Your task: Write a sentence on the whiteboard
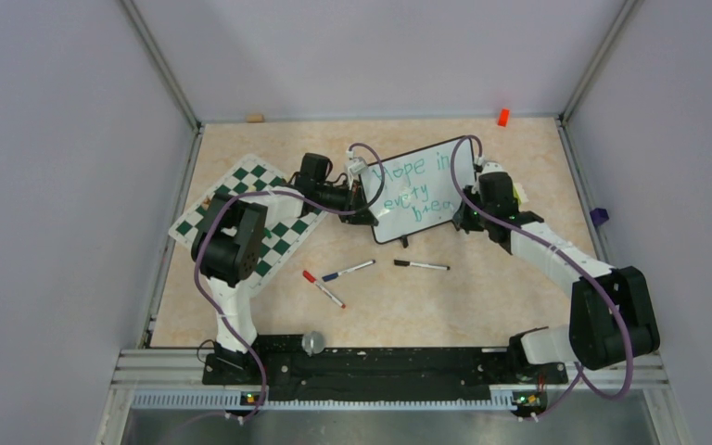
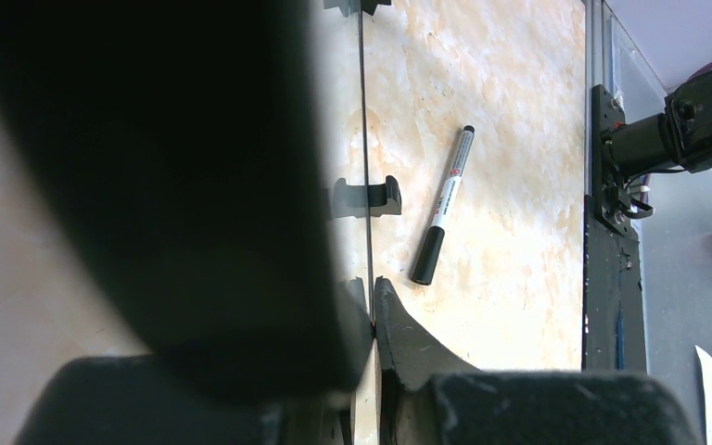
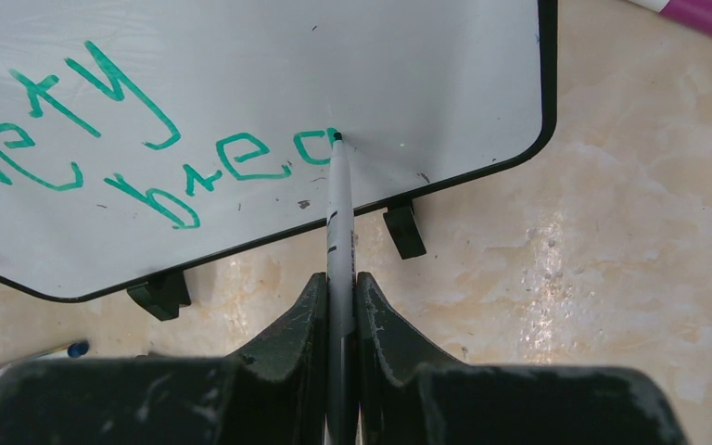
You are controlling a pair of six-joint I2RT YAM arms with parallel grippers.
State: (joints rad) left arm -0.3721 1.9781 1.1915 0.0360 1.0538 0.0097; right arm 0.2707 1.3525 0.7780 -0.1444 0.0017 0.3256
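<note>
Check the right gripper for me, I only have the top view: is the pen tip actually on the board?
Observer: Yes. The right gripper is shut on the pen, and its tip touches the board at the end of the third line of writing.
Operator: Last letter done?
Observer: No. After "bre" there is only an open curve, with the tip at one end of it.
Operator: Left side gripping or just resting?
Observer: Gripping. The left gripper is shut on the board's edge, one finger on each face.
</note>
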